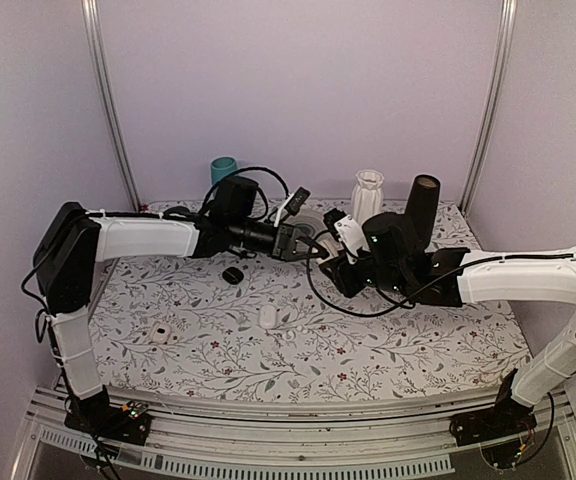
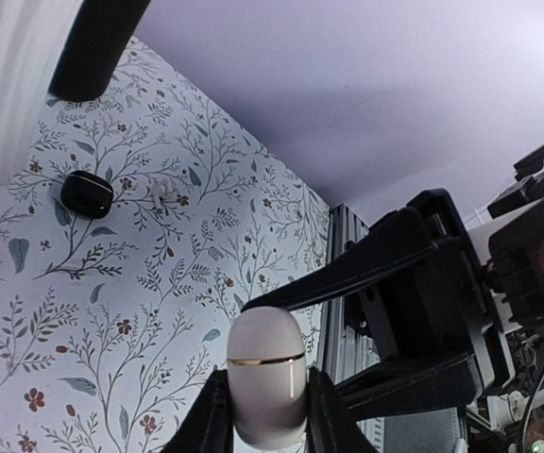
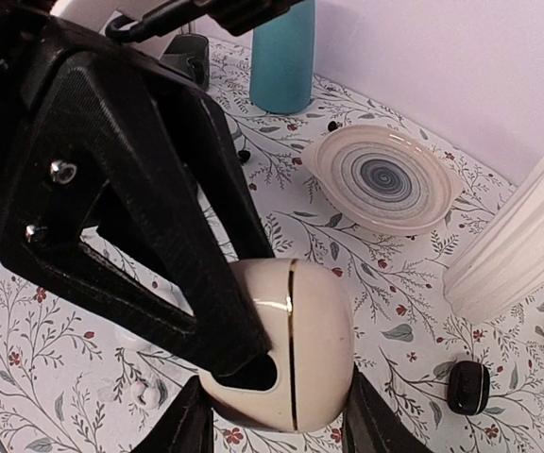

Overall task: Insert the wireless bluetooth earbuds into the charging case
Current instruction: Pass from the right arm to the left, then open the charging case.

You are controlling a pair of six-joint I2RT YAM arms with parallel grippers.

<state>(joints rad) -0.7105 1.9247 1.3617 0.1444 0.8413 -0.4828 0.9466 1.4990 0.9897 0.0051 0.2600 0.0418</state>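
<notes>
A white charging case (image 2: 265, 351) with a gold seam, lid closed, hangs above the table between both arms. My left gripper (image 2: 267, 385) is shut on its lower half, one finger pressed against each side. My right gripper (image 3: 281, 404) is shut on the same charging case (image 3: 321, 330) from the opposite end, and a left finger crosses its face. In the top view the two grippers meet near the back middle (image 1: 316, 246). A tiny white earbud (image 2: 165, 195) lies on the cloth beside a black case (image 2: 87, 193). More small white earbuds (image 3: 144, 393) lie below the right gripper.
At the back stand a teal cup (image 1: 224, 168), a swirl-patterned plate (image 3: 381, 179), a white ribbed vase (image 1: 367, 195) and a black cylinder (image 1: 423, 205). Another black case (image 1: 232, 274) and two white pieces (image 1: 267, 316) (image 1: 160, 335) lie on the floral cloth.
</notes>
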